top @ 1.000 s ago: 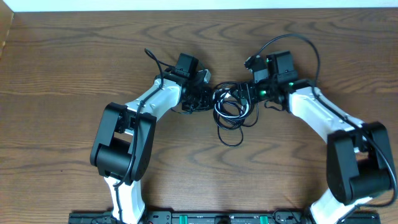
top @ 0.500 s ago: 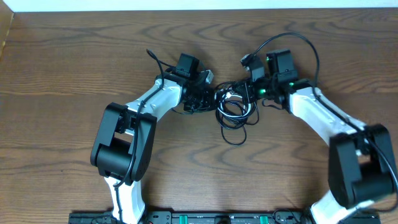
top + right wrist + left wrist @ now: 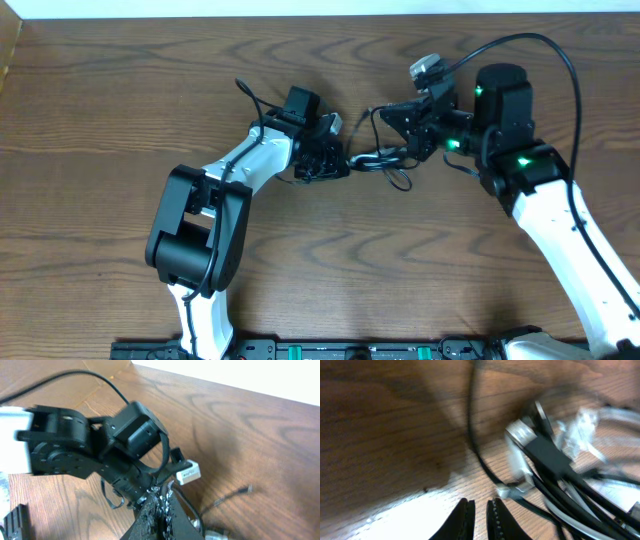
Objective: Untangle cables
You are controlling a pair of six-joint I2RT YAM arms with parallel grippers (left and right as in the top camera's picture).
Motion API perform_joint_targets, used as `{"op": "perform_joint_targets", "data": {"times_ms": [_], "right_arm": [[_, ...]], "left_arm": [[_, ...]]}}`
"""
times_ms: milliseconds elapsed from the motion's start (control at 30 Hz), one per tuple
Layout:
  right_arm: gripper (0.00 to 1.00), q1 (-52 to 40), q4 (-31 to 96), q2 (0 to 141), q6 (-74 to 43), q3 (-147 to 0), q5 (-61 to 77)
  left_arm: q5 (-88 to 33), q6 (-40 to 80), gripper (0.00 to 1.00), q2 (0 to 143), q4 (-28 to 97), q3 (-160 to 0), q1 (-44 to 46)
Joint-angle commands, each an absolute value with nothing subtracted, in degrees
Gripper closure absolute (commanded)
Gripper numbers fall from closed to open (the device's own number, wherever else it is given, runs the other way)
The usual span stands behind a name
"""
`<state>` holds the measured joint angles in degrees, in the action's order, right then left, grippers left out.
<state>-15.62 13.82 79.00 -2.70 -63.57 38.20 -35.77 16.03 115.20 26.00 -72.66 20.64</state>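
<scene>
The cables (image 3: 384, 157) are a small tangle of black and pale cords stretched between the two grippers at mid-table. My right gripper (image 3: 396, 122) is raised above them, shut on cords that hang down from it. In the right wrist view its jaws (image 3: 162, 497) are pressed together with shiny strands pinched between, and a black cord loops past one finger. My left gripper (image 3: 336, 160) sits low at the tangle's left end. The left wrist view shows its fingertips (image 3: 480, 509) a narrow gap apart with only wood between. A black plug (image 3: 547, 455) and a silver plug (image 3: 521, 435) lie just ahead of them.
Thick black cords run from the arms, one arching over the right arm (image 3: 545, 45) and one behind the left arm (image 3: 245, 95). The left arm's wrist (image 3: 125, 435) shows in the left half of the right wrist view. A loose cable end (image 3: 235, 494) lies on the wood.
The right gripper closed on the tangle, then rose and turned, drawing the loops into a tighter, stretched bundle. The left jaws parted slightly.
</scene>
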Motion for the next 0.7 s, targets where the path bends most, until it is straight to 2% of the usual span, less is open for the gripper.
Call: {"op": "perform_joint_targets", "data": {"times_ms": [0,100,267,367,667], "right_arm": [[0.99,-15.4,12.7,75.6,0.3,-64.1,39.4],[0.99,-15.4,11.2,74.8,1.0,-64.1,39.4],[0.99,-15.4,12.3,75.0,1.0,-64.0,39.4],[0.99,-15.4,12.0,75.0,2.0,-64.0,39.4],[0.99,-15.3,-8.7,75.0,3.1,-64.0,39.2]], "left_arm": [[-38.8,15.9,0.85,116.1,27.6,-74.7,18.0],[-45.7,19.1,0.83,116.0,27.7,-75.7,15.5],[-53.7,20.8,0.5,116.0,26.5,-75.8,13.0],[-53.8,21.6,0.39,116.0,26.3,-75.8,13.0],[-54.8,21.7,0.37,116.0,25.2,-75.8,13.1]]}}
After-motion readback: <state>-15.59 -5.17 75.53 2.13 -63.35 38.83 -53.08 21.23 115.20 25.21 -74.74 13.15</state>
